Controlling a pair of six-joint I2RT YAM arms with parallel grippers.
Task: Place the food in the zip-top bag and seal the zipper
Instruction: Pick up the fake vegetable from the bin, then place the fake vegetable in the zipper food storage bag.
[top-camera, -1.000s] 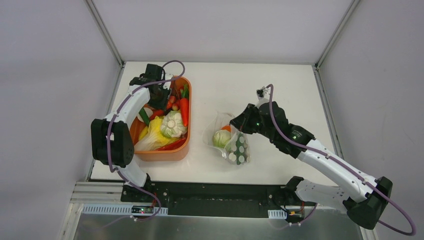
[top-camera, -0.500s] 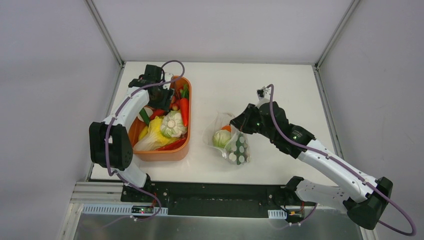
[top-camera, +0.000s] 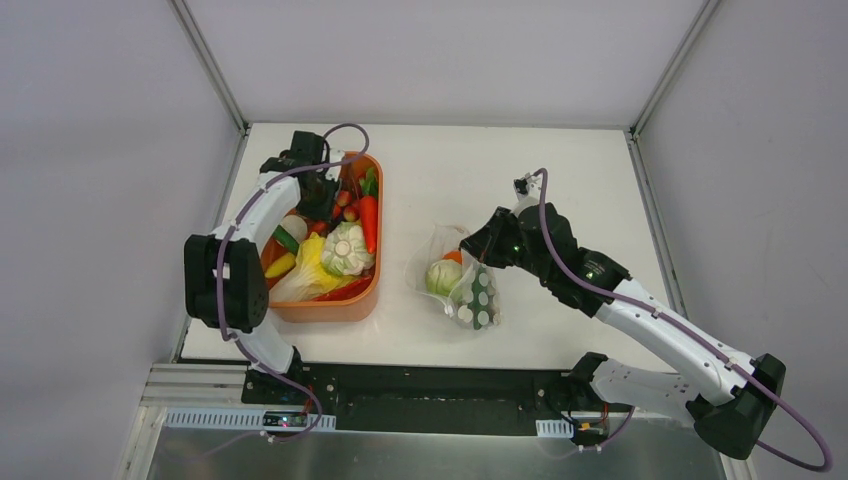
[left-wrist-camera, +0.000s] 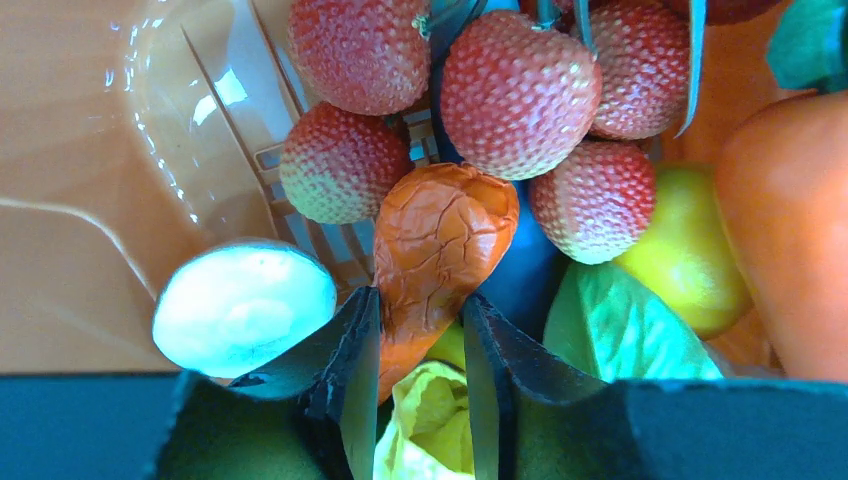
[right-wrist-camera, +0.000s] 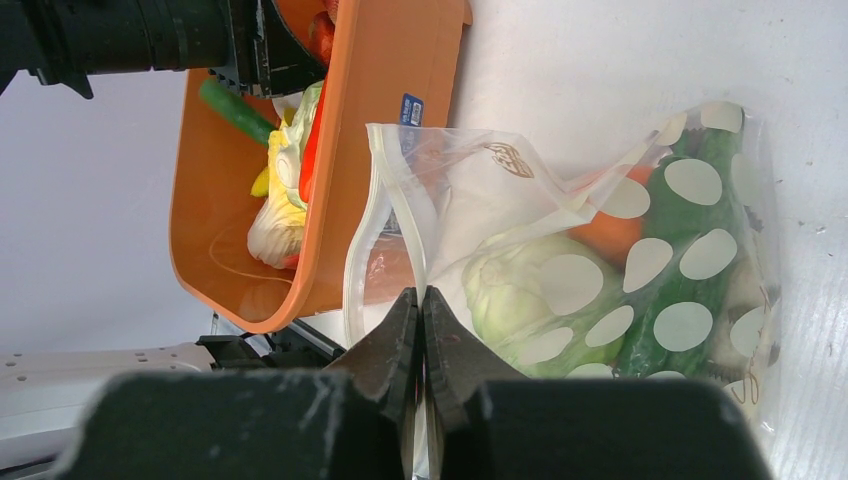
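Dotted clear plastic bag: part-filled, unsealed; right claw pinches its rim. Left claw clamps wrinkled orange toy fruit.

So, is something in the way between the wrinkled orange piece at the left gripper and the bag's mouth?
Nothing visible. Beyond the tub wall, only bare table lies before the bag. The right gripper pinches the bag's rim, its mouth open toward the tub. The left gripper clasps the piece.
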